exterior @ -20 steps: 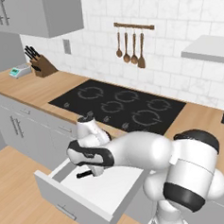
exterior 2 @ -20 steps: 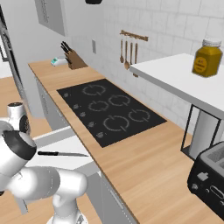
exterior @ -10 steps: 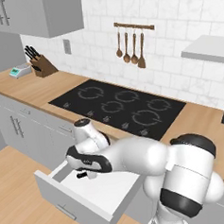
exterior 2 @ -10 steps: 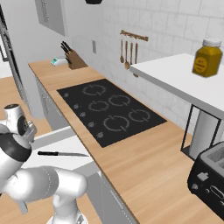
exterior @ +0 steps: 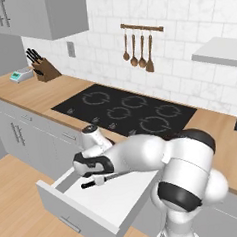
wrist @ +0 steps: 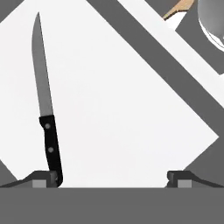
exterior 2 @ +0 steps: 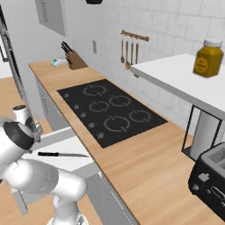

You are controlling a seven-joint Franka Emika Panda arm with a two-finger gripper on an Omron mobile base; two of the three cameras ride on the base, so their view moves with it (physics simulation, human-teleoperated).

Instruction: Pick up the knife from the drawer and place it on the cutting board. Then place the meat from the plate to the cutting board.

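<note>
gripper [wrist: 113,177]: fingers spread wide, holding nothing; hangs low over the open drawer, lower centre of the hand view
knife [wrist: 46,105]: flat on the drawer's white floor, left side of the hand view; butt of the black handle right at the left fingertip [wrist: 41,178], blade runs away toward the upper left; not between the fingers
knife, right base view [exterior 2: 61,154]: lower left, lying along the drawer floor beside the arm
drawer [exterior: 104,204]: pulled out, lower left of the left base view
stove [exterior: 125,111]: mid-frame, behind the drawer
knife block [exterior: 44,68]: far upper left on the counter
</note>
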